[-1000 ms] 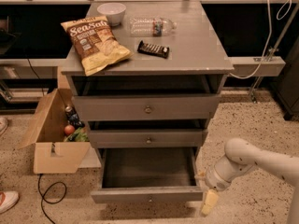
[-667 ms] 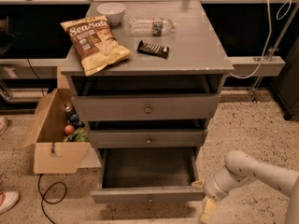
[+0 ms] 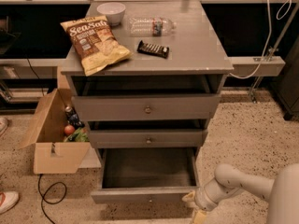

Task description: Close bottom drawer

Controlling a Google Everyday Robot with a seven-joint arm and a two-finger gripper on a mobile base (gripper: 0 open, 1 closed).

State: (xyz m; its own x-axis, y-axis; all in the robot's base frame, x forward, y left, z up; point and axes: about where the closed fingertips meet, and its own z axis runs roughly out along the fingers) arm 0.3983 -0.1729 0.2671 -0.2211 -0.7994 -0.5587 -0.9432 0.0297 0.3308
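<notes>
Bottom drawer [image 3: 145, 197] pulled far out, tool [image 3: 195, 207] spread apart, gripping nothing, at its front right corner; floor [image 3: 252, 139] open rightward

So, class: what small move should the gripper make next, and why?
Probably the gripper should push forward against the front of the bottom drawer. The drawer stands pulled well out, and the gripper sits low at the right end of its front panel.

Gripper [image 3: 194, 207]: has moved lower and leftward, now just beside the front right corner of the bottom drawer [image 3: 145, 196].
Arm [image 3: 238, 183]: swung in after it.
</notes>
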